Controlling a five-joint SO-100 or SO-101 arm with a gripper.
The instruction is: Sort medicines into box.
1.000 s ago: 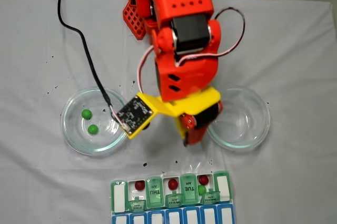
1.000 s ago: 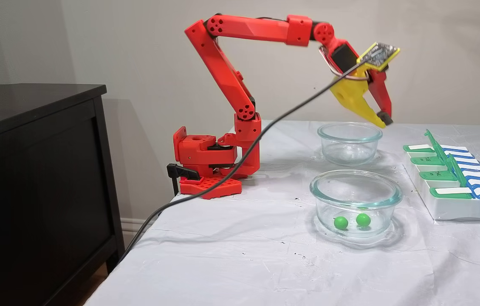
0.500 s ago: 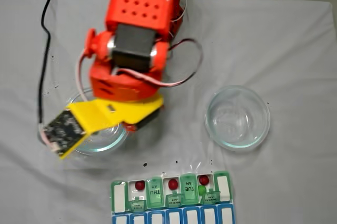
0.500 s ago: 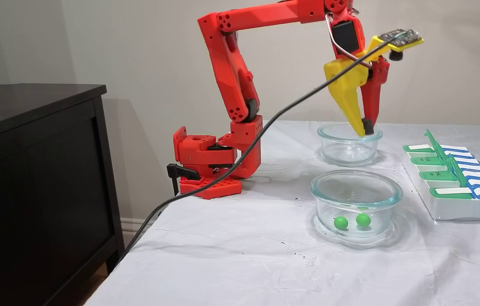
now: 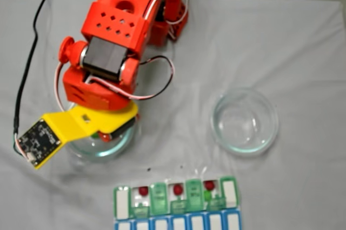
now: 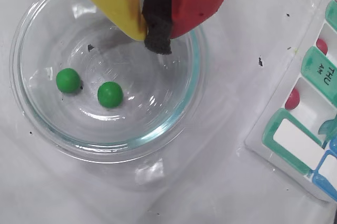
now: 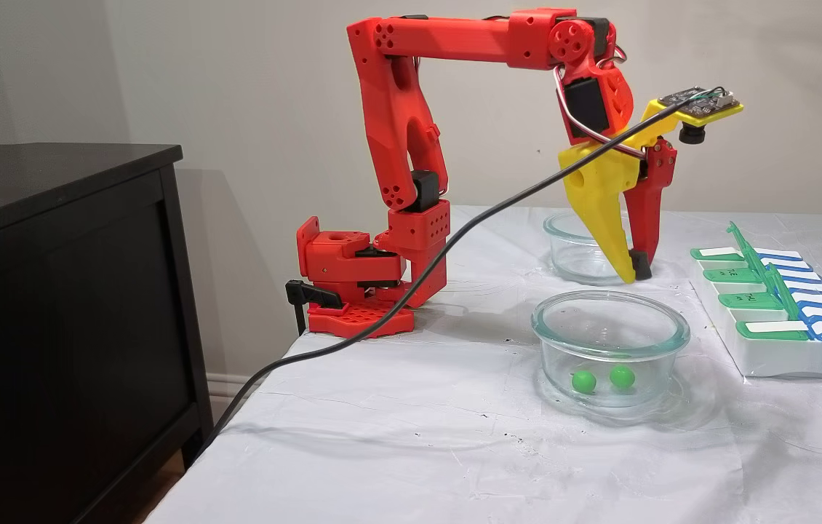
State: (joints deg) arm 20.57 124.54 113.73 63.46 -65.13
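On the tabletop (image 7: 396,437) there's a wrinkly white sheet with little dark specks — plain beige wall behind it, a black cabinet (image 7: 62,306) off to the left in the side fixed view. The gripper (image 6: 157,33) hangs over the near glass dish (image 7: 609,348), jaws closed on nothing. Two green medicines (image 6: 110,94) sit in that dish, while three red ones (image 5: 177,189) lie in the box (image 5: 176,207) — the far dish (image 5: 244,122) looks empty.

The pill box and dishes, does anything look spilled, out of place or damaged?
Nothing stands out. Two green balls sit inside their dish, the box lies square, and the other dish is upright.
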